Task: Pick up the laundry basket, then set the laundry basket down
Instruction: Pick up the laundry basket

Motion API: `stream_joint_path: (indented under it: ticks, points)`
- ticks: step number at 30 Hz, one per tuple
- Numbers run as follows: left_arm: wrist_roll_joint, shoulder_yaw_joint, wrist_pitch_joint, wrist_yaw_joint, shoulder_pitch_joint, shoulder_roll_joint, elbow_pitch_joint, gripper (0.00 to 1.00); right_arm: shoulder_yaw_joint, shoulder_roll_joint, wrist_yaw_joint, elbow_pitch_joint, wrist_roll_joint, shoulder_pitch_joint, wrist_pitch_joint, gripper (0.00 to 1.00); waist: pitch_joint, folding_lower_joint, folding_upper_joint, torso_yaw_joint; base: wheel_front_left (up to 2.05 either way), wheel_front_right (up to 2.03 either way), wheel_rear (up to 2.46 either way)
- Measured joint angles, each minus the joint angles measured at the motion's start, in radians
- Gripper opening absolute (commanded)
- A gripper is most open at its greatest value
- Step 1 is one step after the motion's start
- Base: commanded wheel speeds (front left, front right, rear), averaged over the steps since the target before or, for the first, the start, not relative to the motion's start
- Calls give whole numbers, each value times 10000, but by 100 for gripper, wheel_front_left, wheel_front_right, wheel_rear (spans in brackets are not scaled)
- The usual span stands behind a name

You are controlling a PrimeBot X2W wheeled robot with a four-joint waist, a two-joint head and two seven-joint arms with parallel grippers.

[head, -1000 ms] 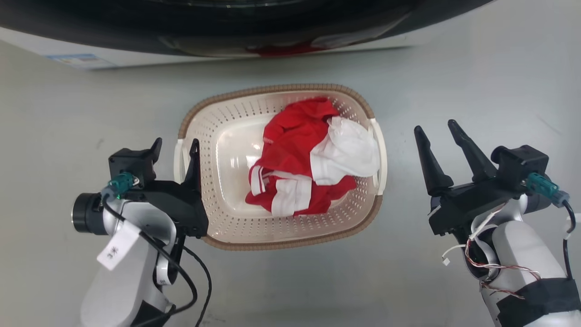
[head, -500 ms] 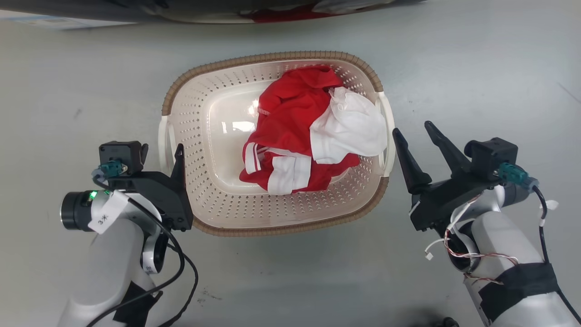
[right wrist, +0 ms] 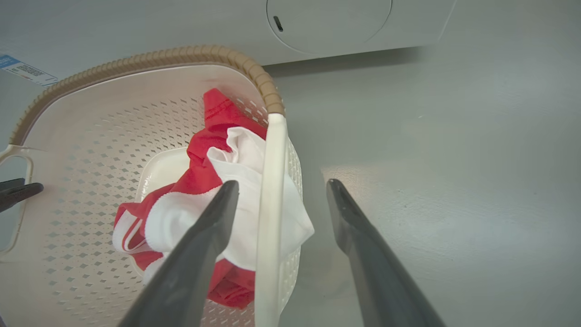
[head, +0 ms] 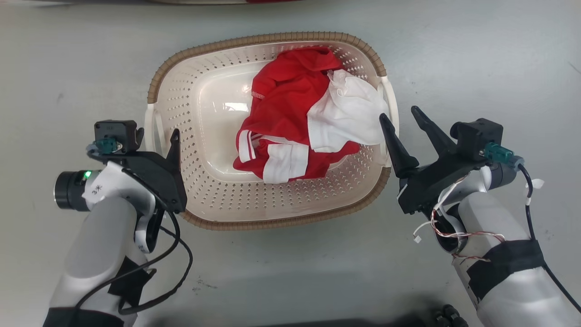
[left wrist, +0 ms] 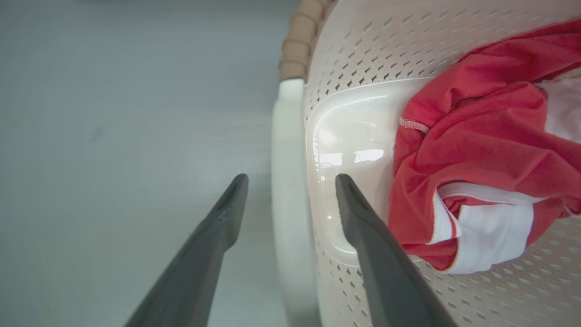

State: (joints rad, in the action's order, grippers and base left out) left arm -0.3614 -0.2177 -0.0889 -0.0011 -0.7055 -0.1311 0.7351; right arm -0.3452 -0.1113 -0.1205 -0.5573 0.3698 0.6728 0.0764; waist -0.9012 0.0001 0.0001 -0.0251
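In the head view, the laundry basket [head: 199, 195] sits in the upper middle of the frame, and I judge it rests on the floor [head: 290, 272]. Its open mouth faces up at the camera, red and white clothes [head: 281, 104] heaped in its right half. Its long axis runs left to right across the frame, the right end a little higher. My left pincer [head: 156, 138] is at its left end and my right pincer [head: 399, 116] at its right end.

In the left wrist view, my left pincer is spread, one finger on either side of the white left handle [left wrist: 288, 159], not clenched on it.

In the right wrist view, my right pincer is likewise spread astride the right handle [right wrist: 270, 190], one finger over the clothes and one outside.

So nothing is gripped or lifted yet. Closing, raising and setting down all remain.
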Motion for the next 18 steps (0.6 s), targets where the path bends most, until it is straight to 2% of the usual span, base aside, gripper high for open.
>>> stream_joint_path:
  ticks: [9,11,12,13,14,15,18]
  points:
    - [-50,-67,115,-268,-594,52,907,100,-268,67,-31,-874,86,569,56,100,-137,-1,-1,38,0,0,0]
    - [-77,-59,117,-330,-712,67,1076,100,-339,102,-31,-1028,109,693,56,95,-158,-2,-1,52,0,0,0]
    - [-77,-67,123,-359,-754,71,1149,69,-378,113,-31,-1097,115,756,54,77,-168,-2,-1,60,0,0,0]
    - [-77,-69,127,-407,-800,88,1239,37,-395,123,-31,-1170,155,804,54,39,-178,-2,-1,69,0,0,0]
    - [-79,-71,130,-441,-853,98,1323,0,-420,127,-33,-1250,205,845,56,3,-188,-1,-1,77,0,0,0]
    - [-88,-69,163,-443,-903,109,1383,0,-437,127,-33,-1327,215,875,56,0,-197,-1,-1,85,0,0,0]
    - [-151,-79,249,-548,-1039,272,1580,0,-573,178,-71,-1499,290,980,56,0,-216,-1,-1,111,0,0,0]
